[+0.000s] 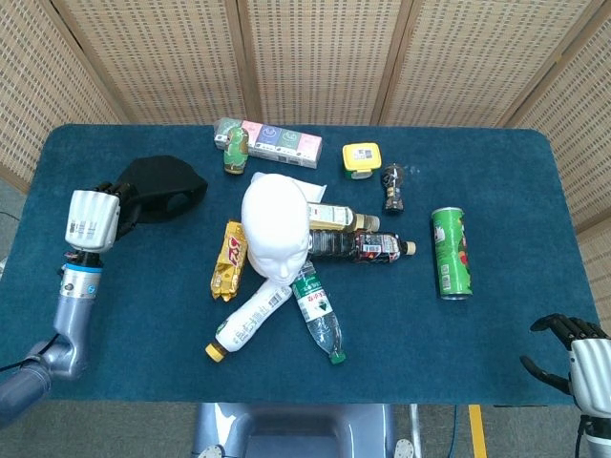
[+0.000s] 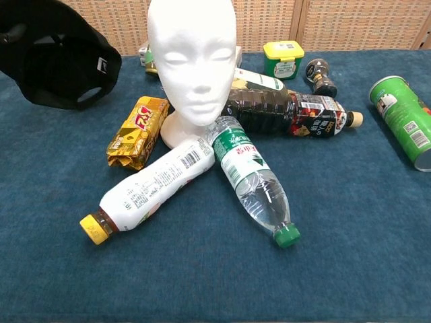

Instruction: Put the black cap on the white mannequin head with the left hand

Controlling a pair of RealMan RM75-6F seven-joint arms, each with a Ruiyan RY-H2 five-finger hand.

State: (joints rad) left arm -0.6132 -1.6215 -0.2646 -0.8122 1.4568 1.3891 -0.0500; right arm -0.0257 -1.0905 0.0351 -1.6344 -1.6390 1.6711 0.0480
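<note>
The black cap (image 1: pixel 160 188) hangs lifted off the table at the left, held by my left hand (image 1: pixel 95 216), whose dark fingers grip its left edge. In the chest view the cap (image 2: pixel 59 62) fills the top left corner, its opening turned toward the camera; the hand itself is out of that frame. The white mannequin head (image 1: pixel 276 228) stands upright at the table's middle, to the right of the cap, bare on top (image 2: pixel 192 50). My right hand (image 1: pixel 578 355) shows at the bottom right corner, fingers spread, holding nothing.
Bottles lie around the head's base: a white one (image 2: pixel 147 186), a green-capped clear one (image 2: pixel 254 182) and a dark one (image 2: pixel 289 111). A yellow snack bag (image 2: pixel 138 131) lies left of the base. A green can (image 1: pixel 451 253), yellow tub (image 1: pixel 362 157) and boxes (image 1: pixel 278 142) sit further off.
</note>
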